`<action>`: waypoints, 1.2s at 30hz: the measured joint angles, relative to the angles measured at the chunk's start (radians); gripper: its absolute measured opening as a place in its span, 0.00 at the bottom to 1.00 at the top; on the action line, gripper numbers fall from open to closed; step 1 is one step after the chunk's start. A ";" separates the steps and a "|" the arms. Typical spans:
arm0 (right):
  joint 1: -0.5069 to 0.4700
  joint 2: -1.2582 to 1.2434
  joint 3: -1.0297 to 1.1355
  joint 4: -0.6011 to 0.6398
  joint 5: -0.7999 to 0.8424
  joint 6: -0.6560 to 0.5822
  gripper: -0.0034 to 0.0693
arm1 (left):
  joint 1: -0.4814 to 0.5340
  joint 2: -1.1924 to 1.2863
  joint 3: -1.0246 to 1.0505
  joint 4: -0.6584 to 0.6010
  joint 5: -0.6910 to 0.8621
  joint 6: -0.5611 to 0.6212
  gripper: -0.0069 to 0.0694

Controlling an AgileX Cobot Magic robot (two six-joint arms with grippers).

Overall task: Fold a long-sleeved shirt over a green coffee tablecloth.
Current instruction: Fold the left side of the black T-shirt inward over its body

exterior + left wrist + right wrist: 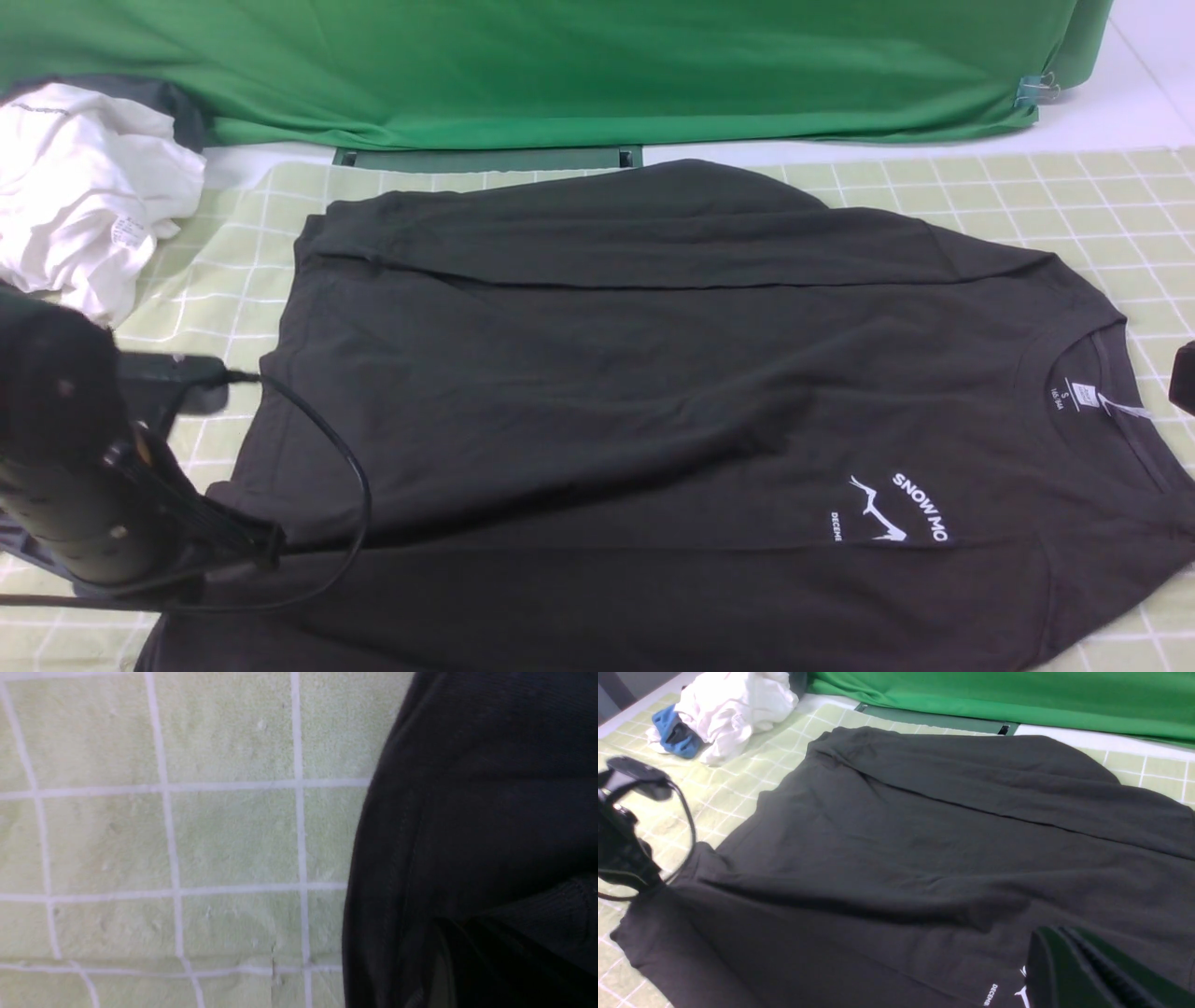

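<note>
The long-sleeved shirt (653, 373) lies spread on the green coffee tablecloth (1027, 196), neck label to the right and white "SNOW MO" lettering near the front. The far sleeve is folded across its back part. My left gripper (257, 546) sits at the shirt's left hem, and the fabric there rises into it, so it looks shut on the near sleeve's cuff. In the left wrist view the shirt (490, 788) hides the jaws beside the tablecloth (224, 835). My right gripper (1083, 970) hangs shut and empty above the chest; only its edge (1184, 378) shows by the collar.
A crumpled white garment (84, 187) lies at the back left with a blue cloth (672, 732) beside it. Plain bright green fabric (560, 65) hangs along the back, clipped at the right (1036, 91). A black cable (345, 467) loops from the left arm over the shirt.
</note>
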State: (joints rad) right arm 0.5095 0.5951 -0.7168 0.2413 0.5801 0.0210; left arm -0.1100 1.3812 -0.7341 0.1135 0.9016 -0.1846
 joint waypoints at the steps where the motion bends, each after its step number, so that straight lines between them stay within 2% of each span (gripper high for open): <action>1: 0.000 0.000 0.000 0.000 0.000 0.000 0.05 | 0.000 -0.033 -0.015 -0.010 0.044 0.007 0.11; 6: 0.000 0.000 0.000 0.000 -0.001 0.000 0.06 | 0.000 -0.114 -0.077 -0.024 0.080 0.035 0.11; 8: 0.000 0.000 0.000 0.000 -0.003 0.000 0.06 | 0.000 -0.126 -0.136 -0.041 0.060 0.085 0.11; 12: 0.000 0.000 0.000 0.000 -0.011 0.000 0.06 | 0.000 -0.106 -0.249 -0.052 0.029 0.113 0.11; 16: 0.000 0.000 0.000 0.000 -0.014 0.000 0.06 | 0.000 -0.009 -0.437 -0.047 0.010 0.123 0.11; 24: 0.000 0.000 0.000 0.000 -0.014 0.005 0.06 | 0.000 0.249 -0.683 0.010 -0.044 0.161 0.11; 31: 0.000 0.000 0.000 0.000 -0.014 0.017 0.07 | 0.000 0.412 -0.729 0.071 -0.071 0.192 0.11; 36: 0.000 0.000 0.000 0.000 -0.014 0.024 0.09 | 0.000 0.479 -0.729 0.090 -0.145 0.192 0.12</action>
State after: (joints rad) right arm 0.5095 0.5951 -0.7168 0.2413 0.5658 0.0447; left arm -0.1100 1.8606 -1.4630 0.2031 0.7565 0.0078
